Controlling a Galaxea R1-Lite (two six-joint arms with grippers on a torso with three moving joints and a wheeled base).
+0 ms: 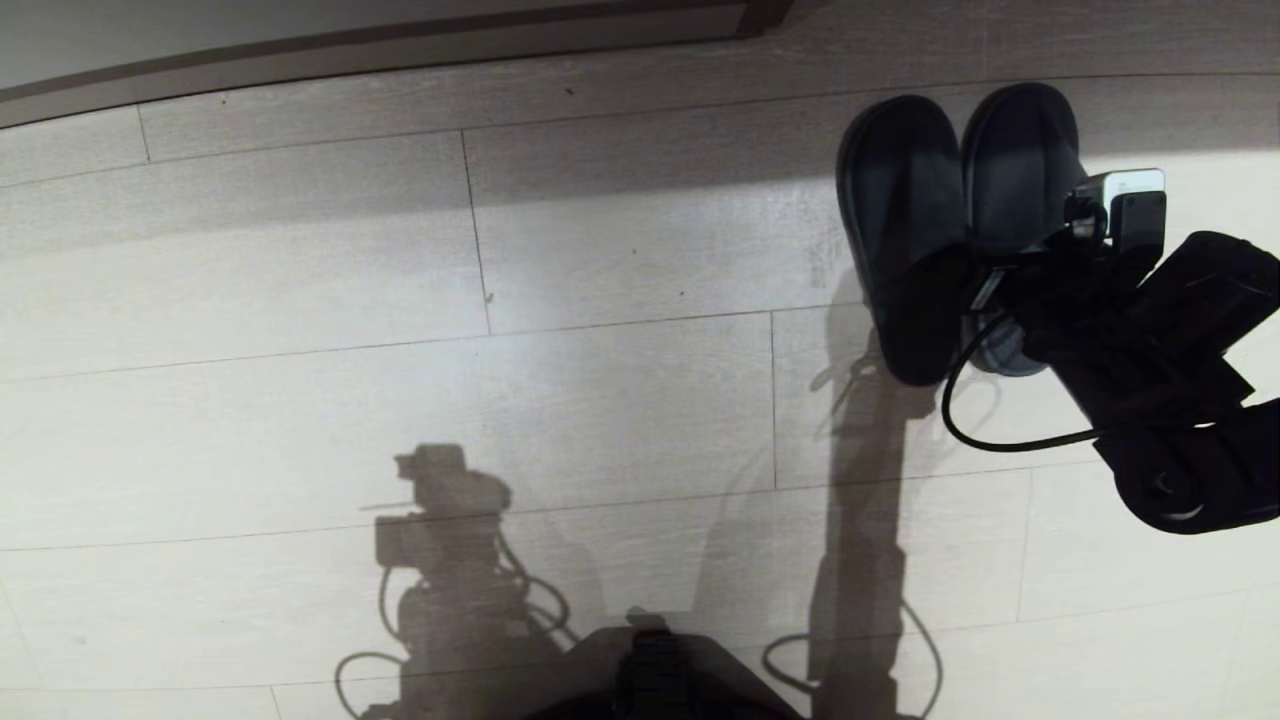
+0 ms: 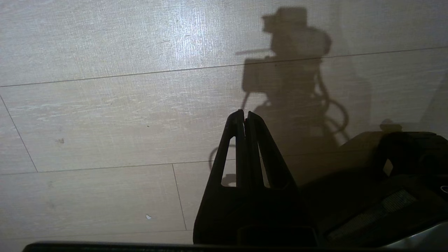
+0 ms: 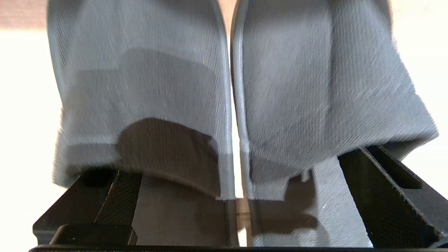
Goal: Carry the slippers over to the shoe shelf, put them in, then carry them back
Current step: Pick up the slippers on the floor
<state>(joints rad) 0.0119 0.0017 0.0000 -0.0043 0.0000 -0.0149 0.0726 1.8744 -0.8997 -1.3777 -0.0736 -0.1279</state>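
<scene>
Slippers [image 1: 935, 215]: side by side on the pale plank floor [image 1: 300, 300], touching.
My right claw [image 3: 238, 196]: fingers spread wide, one over each slipper's heel end, clamping nothing.
My left claw [image 2: 245, 117]: fingers pressed together, empty.

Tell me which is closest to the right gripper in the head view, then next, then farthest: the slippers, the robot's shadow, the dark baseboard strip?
1. The slippers: side by side on the floor, right at the right gripper.
2. The robot's shadow: on the floor, lower left.
3. The dark baseboard strip: along the top edge, far left.
</scene>
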